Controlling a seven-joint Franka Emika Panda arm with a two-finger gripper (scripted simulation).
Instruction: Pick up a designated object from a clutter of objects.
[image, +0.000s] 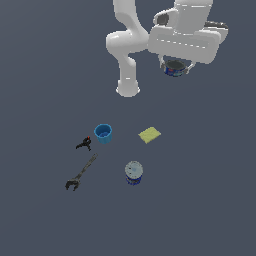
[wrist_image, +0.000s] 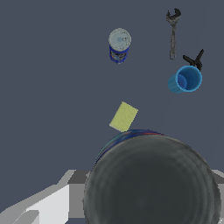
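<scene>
Gripper (image: 175, 67) fingers are clamped on the squat can (image: 174, 69), held high above the floor, well away from the yellow block (image: 149, 134). Around that block lie the blue cup (image: 103, 133), the grey-lidded can (image: 133, 173), the wrench (image: 81, 173) and the clamp (image: 84, 144), which sits just beside the cup.

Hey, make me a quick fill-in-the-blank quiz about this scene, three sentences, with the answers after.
1. The gripper holds a small squat ____ above the surface.
2. The open cup on the surface is colored ____.
3. The flat block lying between the cup and the arm is colored ____.

Missing words: can; blue; yellow
</scene>
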